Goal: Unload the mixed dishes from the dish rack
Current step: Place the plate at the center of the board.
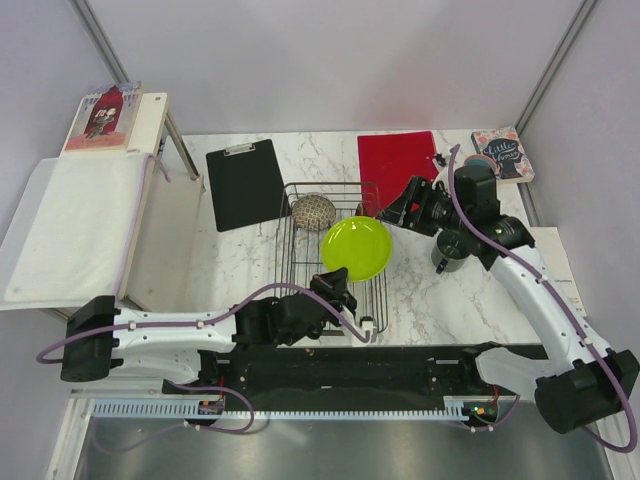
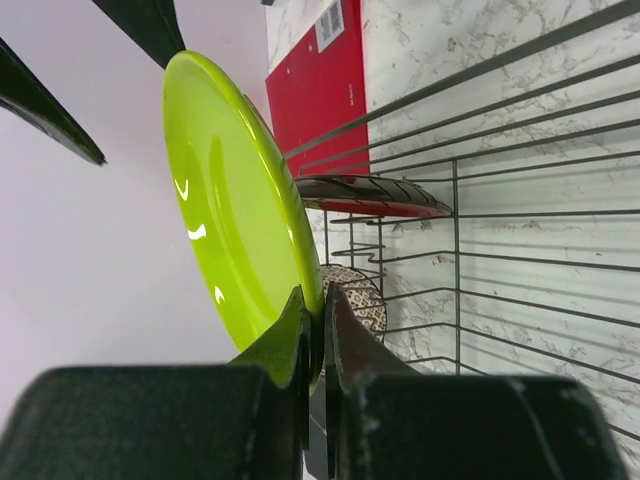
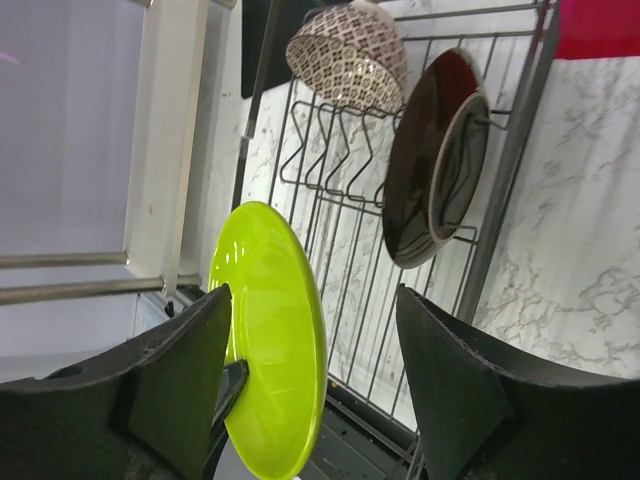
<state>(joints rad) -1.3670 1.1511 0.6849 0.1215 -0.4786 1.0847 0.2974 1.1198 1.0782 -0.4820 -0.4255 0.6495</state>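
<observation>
My left gripper (image 1: 337,287) (image 2: 318,300) is shut on the near rim of the lime-green plate (image 1: 357,248) (image 2: 230,200) and holds it roughly flat above the right part of the dish rack (image 1: 290,262) (image 2: 455,280). My right gripper (image 1: 398,212) (image 3: 312,295) is open and empty at the rack's right side, with the green plate (image 3: 270,340) between its fingers in the right wrist view. The beige mesh-patterned bowl (image 1: 312,211) (image 3: 350,50) and the dark red plate (image 3: 430,160) (image 2: 370,195) stand in the rack (image 3: 505,190). The grey mug (image 1: 450,252) stands on the table under my right arm. The pink cup is partly hidden behind my right arm, and the clear glass is out of view.
A black clipboard (image 1: 245,185) lies behind the rack on the left. A red folder (image 1: 398,160) and a book (image 1: 500,153) lie at the back right. A white side shelf (image 1: 75,225) with a book (image 1: 100,118) stands at the left.
</observation>
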